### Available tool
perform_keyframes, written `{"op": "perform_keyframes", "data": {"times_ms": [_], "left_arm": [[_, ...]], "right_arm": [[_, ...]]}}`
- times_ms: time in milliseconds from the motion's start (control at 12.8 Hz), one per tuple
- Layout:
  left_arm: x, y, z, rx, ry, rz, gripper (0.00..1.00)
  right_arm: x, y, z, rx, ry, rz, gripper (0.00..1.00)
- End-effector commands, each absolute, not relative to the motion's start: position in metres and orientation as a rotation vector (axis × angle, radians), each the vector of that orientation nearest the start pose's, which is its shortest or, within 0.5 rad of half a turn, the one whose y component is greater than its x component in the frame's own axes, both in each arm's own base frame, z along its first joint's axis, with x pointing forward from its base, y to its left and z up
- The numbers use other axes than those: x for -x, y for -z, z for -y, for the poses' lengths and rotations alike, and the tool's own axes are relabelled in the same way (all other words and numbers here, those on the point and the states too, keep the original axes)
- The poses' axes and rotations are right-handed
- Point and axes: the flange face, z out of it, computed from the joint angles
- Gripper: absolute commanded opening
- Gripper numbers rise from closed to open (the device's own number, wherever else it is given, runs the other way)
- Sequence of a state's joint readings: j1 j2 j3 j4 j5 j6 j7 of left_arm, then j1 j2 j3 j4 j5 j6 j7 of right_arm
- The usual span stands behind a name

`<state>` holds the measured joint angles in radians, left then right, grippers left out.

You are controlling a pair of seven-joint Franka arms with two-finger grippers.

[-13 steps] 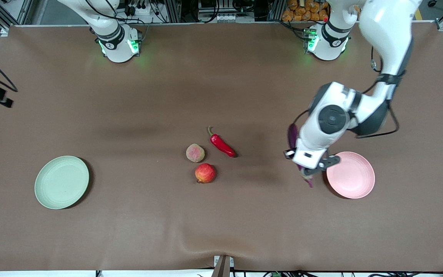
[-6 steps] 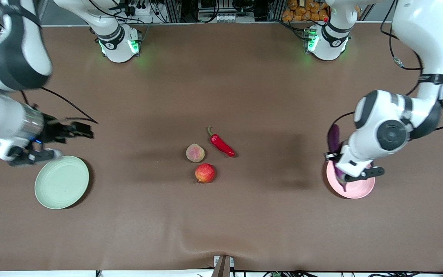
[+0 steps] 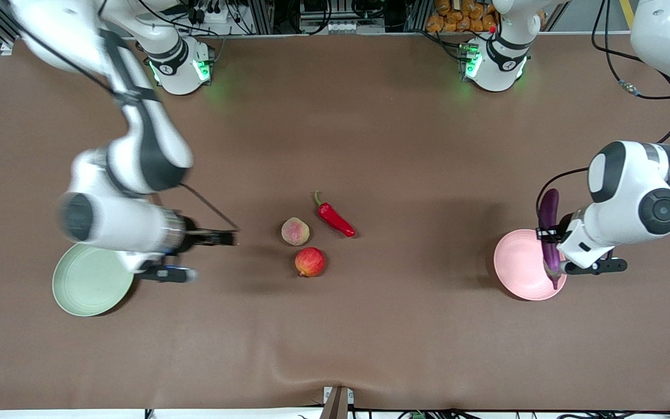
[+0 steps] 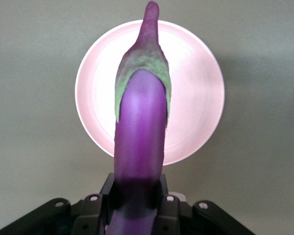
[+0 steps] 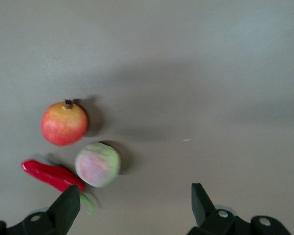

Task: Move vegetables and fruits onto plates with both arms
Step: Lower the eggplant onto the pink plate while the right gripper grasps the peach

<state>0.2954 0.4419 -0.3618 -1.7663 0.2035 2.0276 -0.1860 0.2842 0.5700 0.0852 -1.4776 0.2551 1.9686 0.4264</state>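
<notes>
Nearest the front camera, the green plate [image 3: 92, 285] lies at the right arm's end of the table and the pink plate [image 3: 520, 265] at the left arm's end. The left gripper [image 3: 551, 251] hangs over the pink plate, clenched on the eggplant [image 3: 548, 233], which is held about level with its green-capped stem end out over the plate [image 4: 196, 83] in the left wrist view [image 4: 139, 147]. The right gripper [image 3: 218, 237] is over bare table between the green plate and the fruits, its fingers [image 5: 68, 208] spread wide and holding nothing. At mid-table the red fruit [image 3: 310, 261] sits nearest, the pale fruit [image 3: 295, 231] just beside it and a little farther, and the chili [image 3: 335, 218] farthest, close to the pale fruit.
</notes>
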Motion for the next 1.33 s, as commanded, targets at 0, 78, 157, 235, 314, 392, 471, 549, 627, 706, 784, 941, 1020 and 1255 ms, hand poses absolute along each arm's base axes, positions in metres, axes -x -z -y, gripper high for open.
{"op": "perform_keyframes", "data": {"times_ms": [0,78,157,235,314,392,471,549,627,706,784,941,1020,1255], "left_arm": [[-0.621,-0.305,0.007,3.089,-0.154,-0.023,0.00],[-0.622,-0.301,-0.006,3.092,-0.140,-0.034,0.00],[-0.622,-0.296,-0.007,3.094,-0.138,-0.084,0.00],[-0.620,-0.288,-0.008,3.099,-0.138,-0.092,0.00],[-0.616,-0.280,-0.009,3.103,-0.135,-0.091,0.00],[-0.615,-0.277,-0.010,3.107,-0.119,-0.092,0.00],[-0.615,-0.268,-0.016,3.114,-0.127,-0.085,0.00],[-0.617,-0.262,-0.019,3.113,-0.112,-0.091,0.00],[-0.619,-0.257,-0.021,3.108,-0.090,-0.101,0.00],[-0.623,-0.254,-0.024,3.112,-0.069,-0.098,0.00],[-0.628,-0.252,-0.027,3.122,-0.045,-0.057,0.00],[-0.636,-0.240,-0.033,3.147,-0.052,0.010,0.00],[-0.635,-0.233,-0.032,3.150,-0.065,0.026,0.00],[-0.632,-0.220,-0.032,3.161,-0.098,0.066,0.00]], "right_arm": [[-0.640,-0.318,-0.294,2.898,-0.304,-0.388,1.00],[-0.632,-0.302,-0.306,2.907,-0.320,-0.371,1.00],[-0.623,-0.283,-0.316,2.912,-0.317,-0.400,1.00],[-0.615,-0.268,-0.328,2.906,-0.287,-0.444,1.00],[-0.610,-0.257,-0.339,2.905,-0.285,-0.480,1.00],[-0.605,-0.247,-0.346,2.909,-0.299,-0.495,1.00],[-0.604,-0.240,-0.351,2.904,-0.291,-0.512,1.00],[-0.601,-0.237,-0.358,2.900,-0.279,-0.528,1.00],[-0.598,-0.228,-0.365,2.902,-0.285,-0.535,1.00],[-0.597,-0.221,-0.366,2.903,-0.277,-0.537,1.00],[-0.591,-0.209,-0.372,2.913,-0.291,-0.523,1.00],[-0.589,-0.206,-0.376,2.916,-0.288,-0.519,0.38],[-0.590,-0.206,-0.374,2.915,-0.288,-0.525,0.20],[-0.594,-0.216,-0.369,2.914,-0.306,-0.533,0.00]]}}
